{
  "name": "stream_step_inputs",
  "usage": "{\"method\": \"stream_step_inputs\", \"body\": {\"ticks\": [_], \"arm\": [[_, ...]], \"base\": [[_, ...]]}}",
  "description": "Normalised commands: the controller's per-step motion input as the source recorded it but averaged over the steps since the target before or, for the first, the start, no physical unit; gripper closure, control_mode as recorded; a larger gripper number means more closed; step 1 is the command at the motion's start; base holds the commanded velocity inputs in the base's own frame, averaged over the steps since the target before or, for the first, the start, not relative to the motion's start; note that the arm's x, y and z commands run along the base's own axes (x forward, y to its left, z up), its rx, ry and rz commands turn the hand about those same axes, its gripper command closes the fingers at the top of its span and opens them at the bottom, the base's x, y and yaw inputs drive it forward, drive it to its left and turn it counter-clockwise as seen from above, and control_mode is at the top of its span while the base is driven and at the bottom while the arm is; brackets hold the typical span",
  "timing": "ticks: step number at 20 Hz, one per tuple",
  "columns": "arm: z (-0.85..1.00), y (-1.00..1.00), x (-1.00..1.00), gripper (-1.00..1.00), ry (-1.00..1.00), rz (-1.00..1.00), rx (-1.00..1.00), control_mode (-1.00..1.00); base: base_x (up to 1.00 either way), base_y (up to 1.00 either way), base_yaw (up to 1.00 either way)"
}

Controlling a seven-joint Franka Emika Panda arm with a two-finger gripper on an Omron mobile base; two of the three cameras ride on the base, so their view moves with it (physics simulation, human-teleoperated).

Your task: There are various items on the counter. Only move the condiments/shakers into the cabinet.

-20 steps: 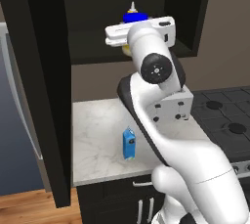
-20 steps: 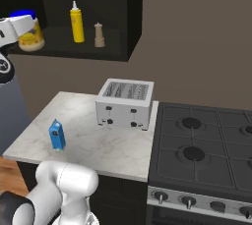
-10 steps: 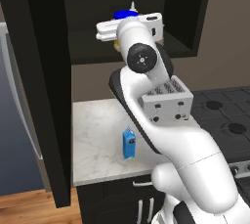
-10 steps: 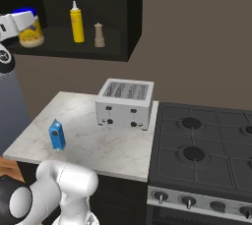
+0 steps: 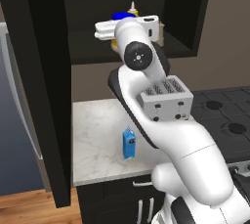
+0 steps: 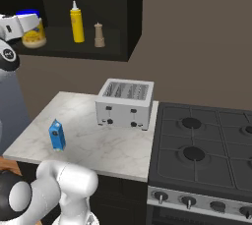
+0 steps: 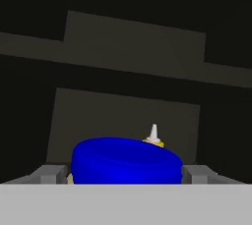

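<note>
Tool (image 7: 126, 172) is up at the cabinet (image 6: 133, 17), jaws spread wide on either side of the blue-lidded jar (image 6: 33, 32). Hand view has both fingertips (image 7: 51, 174) flanking the blue lid. Whether the pads touch the jar I can't tell; the spread looks like the jar's width, so I'd call it still gripped, not let go.

Where things are:
- Jar: held in the gripper just over the inner shelf (image 6: 74, 47) toward its left end, near the front edge.
- Yellow squeeze bottle (image 6: 76, 21) and small tan shaker (image 6: 99, 35): already on the same shelf, upright, right of the jar and apart from it.
- Blue carton (image 6: 57, 134): near the counter's (image 6: 78, 121) front-left corner. Not a condiment, leave it.
- Toaster (image 6: 124, 103): at the counter's right end toward the back, next to the stove (image 6: 206, 155). Leave it.

Judgement: the other two condiments are in, so the step in hand is setting the jar down on the shelf, then letting go.

How to do it cleanly:
- Once the jar is down, open the jaws wide, no re-closing.
- Back straight out along the tool axis, away from the shelf. No sideways swing until the fingertips are past the lid, or one finger drags the jar off the front edge.
- Watch the wrist against the cabinet's left wall on the way out.
- Don't sweep right toward the bottle.
</note>
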Motion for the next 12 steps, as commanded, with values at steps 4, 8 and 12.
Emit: {"method": "stream_step_inputs", "body": {"ticks": [4,8,12], "arm": [[0.00,0.00,0.21,1.00,0.05,0.01,0.02,-1.00],[0.00,0.04,0.33,1.00,0.11,0.00,0.00,-1.00],[-0.04,0.13,0.37,1.00,0.10,0.00,0.00,-1.00]], "base": [[0.00,0.00,0.00],[0.00,0.00,0.00],[0.00,0.00,0.00]]}}
